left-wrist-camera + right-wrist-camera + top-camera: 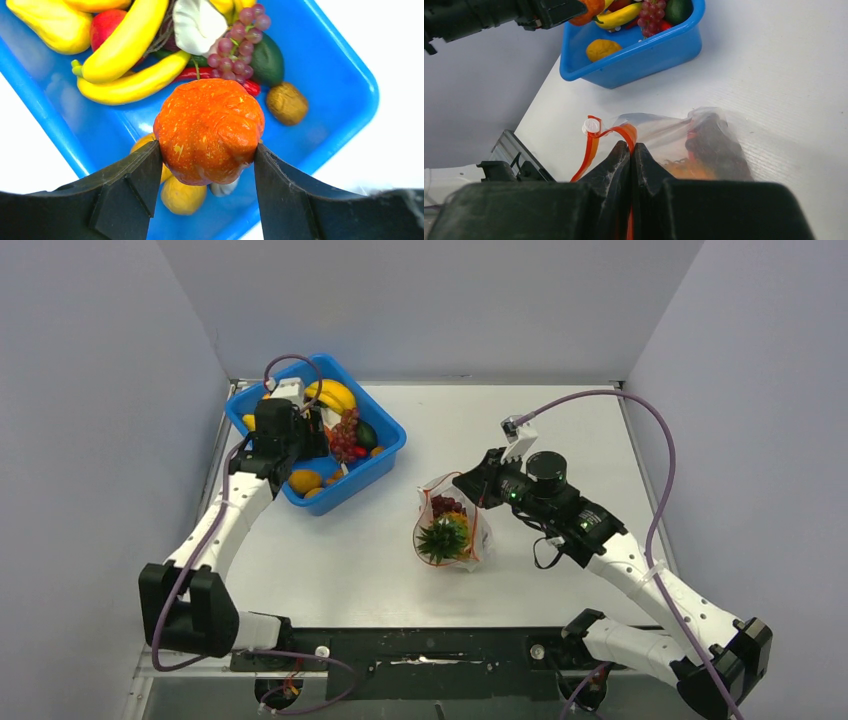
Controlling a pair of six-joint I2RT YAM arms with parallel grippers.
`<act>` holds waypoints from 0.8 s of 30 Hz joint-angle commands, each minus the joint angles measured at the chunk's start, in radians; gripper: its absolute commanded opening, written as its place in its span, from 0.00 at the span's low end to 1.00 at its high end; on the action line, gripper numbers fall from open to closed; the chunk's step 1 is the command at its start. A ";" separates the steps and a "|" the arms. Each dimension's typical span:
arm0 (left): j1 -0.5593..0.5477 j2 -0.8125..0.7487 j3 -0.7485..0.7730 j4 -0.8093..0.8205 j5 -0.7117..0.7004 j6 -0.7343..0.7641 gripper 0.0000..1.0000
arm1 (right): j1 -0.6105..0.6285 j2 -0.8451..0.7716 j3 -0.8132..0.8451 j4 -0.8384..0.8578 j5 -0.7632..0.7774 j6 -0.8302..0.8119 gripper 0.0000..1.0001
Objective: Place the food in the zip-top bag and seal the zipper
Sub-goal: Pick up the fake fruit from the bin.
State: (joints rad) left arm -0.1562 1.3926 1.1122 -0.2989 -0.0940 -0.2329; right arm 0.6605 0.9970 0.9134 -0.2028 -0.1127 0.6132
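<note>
bag (pixel 479 540), clear plastic, sits crumpled on the white table (pixel 560 440) near its centre, well apart from the blue bin (pixel 390 430). inside it are a pineapple (pixel 442 538) and dark purple grapes (pixel 446 506). zipper (pixel 624 132), a red-orange strip along the bag mouth, is pinched by the right gripper (pixel 630 146), whose jaws are pressed together on it. orange pepper (pixel 210 125) is clamped at its sides by the left gripper (pixel 207 150), jaws spread wide to fit it, and hangs over the bin. remaining food lies in the bin: yellow bananas (pixel 125 45), a grape bunch (pixel 240 40), a dark green piece (pixel 267 62), a brown nut-like piece (pixel 286 103).
</note>
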 commanded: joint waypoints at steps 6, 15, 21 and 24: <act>-0.103 -0.286 -0.098 0.002 0.131 -0.017 0.29 | -0.004 0.013 0.039 0.117 0.026 0.058 0.00; -0.306 -0.429 -0.172 0.056 0.250 -0.101 0.27 | -0.003 0.012 0.032 0.098 0.038 0.073 0.00; -0.390 -0.492 -0.257 0.184 0.357 -0.208 0.25 | -0.003 0.060 0.077 0.048 0.063 0.028 0.00; -0.437 -0.522 -0.275 0.236 0.374 -0.243 0.25 | -0.001 0.068 0.087 0.053 0.056 0.031 0.00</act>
State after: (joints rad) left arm -0.5468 0.9199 0.8440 -0.2226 0.2024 -0.3985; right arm 0.6605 1.0607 0.9344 -0.2028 -0.0711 0.6582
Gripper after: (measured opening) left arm 0.596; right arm 0.031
